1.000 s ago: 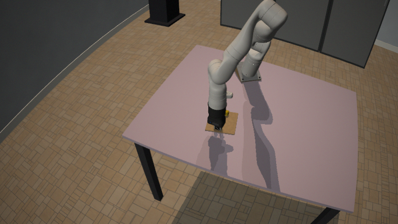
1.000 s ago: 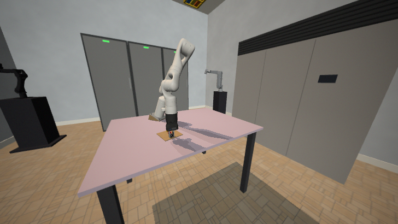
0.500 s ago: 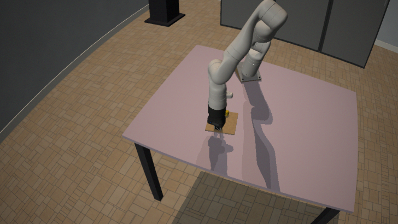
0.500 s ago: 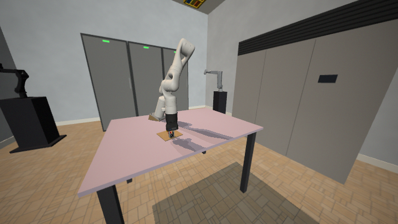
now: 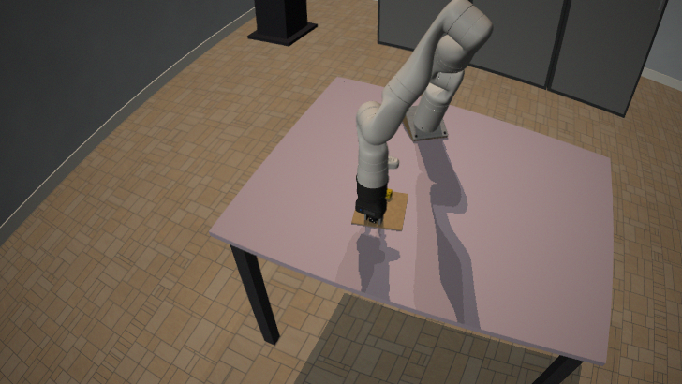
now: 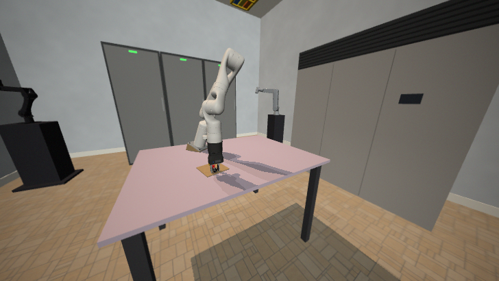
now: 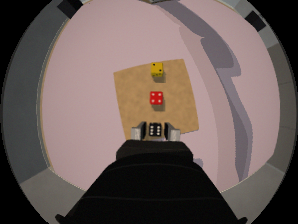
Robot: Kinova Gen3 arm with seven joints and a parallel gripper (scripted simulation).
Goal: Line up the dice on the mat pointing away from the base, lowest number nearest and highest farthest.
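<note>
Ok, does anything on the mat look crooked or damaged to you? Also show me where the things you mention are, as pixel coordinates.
Nothing stands out: the yellow die [image 5: 389, 193] [image 7: 157, 69], red die [image 7: 156, 98] and black die [image 7: 155, 129] make a nearly straight row on the flat mat [image 5: 396, 213] [image 6: 205, 170] [image 7: 135, 100], with no visible damage.
</note>
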